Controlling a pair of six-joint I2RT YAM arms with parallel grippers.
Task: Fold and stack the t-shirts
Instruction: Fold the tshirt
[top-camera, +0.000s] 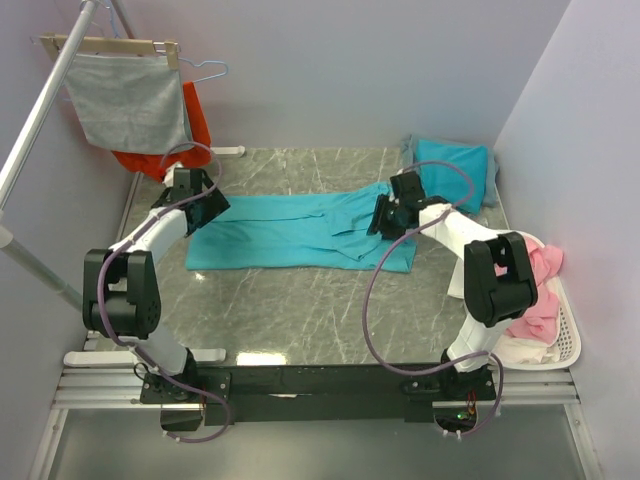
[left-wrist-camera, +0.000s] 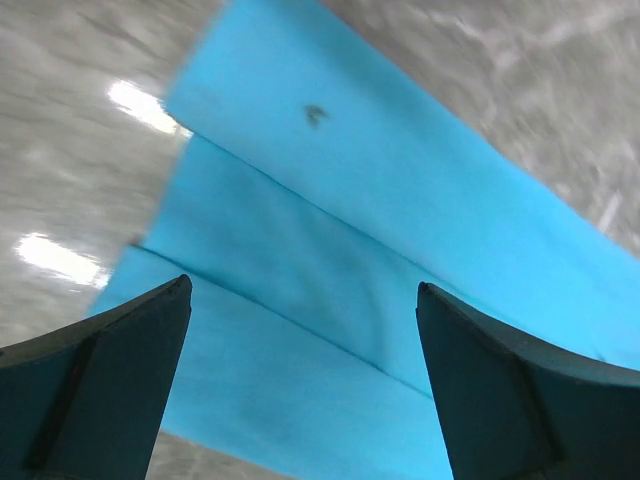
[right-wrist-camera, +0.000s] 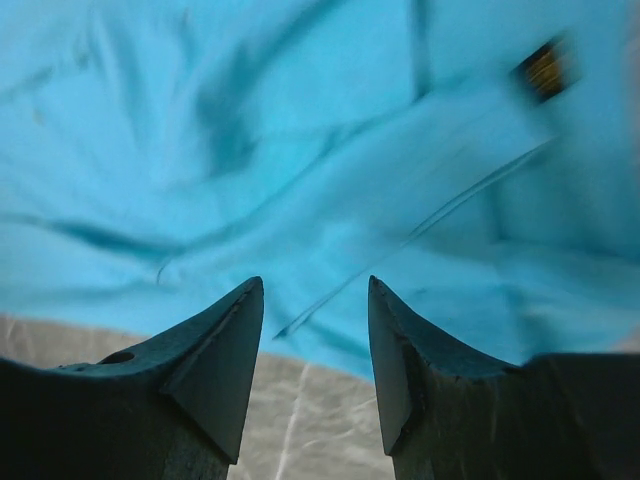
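Note:
A turquoise t-shirt (top-camera: 290, 232) lies on the marble table, folded lengthwise into a long strip with layered edges. My left gripper (top-camera: 200, 207) hovers over its left end. In the left wrist view it (left-wrist-camera: 303, 285) is wide open above the layered cloth (left-wrist-camera: 400, 170), nothing between its fingers, and a small dark mark (left-wrist-camera: 315, 115) shows on the fabric. My right gripper (top-camera: 387, 215) is over the crumpled right end; in its wrist view it (right-wrist-camera: 315, 281) is open just above the cloth's edge (right-wrist-camera: 250, 120), holding nothing. A second folded turquoise t-shirt (top-camera: 452, 163) rests at the back right.
A grey cloth (top-camera: 130, 100) and an orange-red garment (top-camera: 192, 120) hang on a rack at the back left, beside a slanted metal pole (top-camera: 40, 110). A white basket (top-camera: 568, 345) with pink and white clothes stands at the right edge. Walls close in behind and on both sides.

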